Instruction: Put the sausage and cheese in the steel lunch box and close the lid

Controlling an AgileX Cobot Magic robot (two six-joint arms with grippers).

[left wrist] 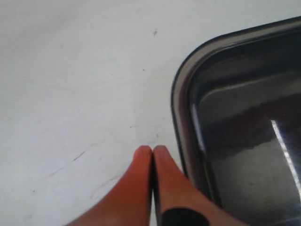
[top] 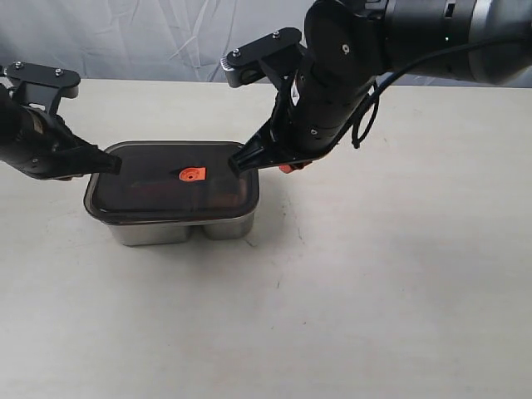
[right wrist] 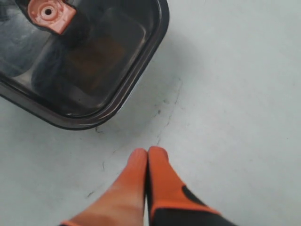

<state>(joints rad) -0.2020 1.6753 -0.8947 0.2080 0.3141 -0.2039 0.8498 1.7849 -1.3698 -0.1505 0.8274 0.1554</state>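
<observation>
Lid (top: pixel 158 189), judged light, stiff, slick; laid atop steel lunch box (top: pixel 179 230); best pressed at rim; left end effector (top: pixel 115 165) and right end effector (top: pixel 235 165) pinched closed, empty.

Surface (top: pixel 391 307) free across lower and right frame; steel lunch box (top: pixel 166 231) under lid (top: pixel 150 187) blocks centre-left.

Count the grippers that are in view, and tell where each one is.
2. The left gripper is by the left end of the lid, the right gripper by its right end. Both are shut and empty.
</observation>
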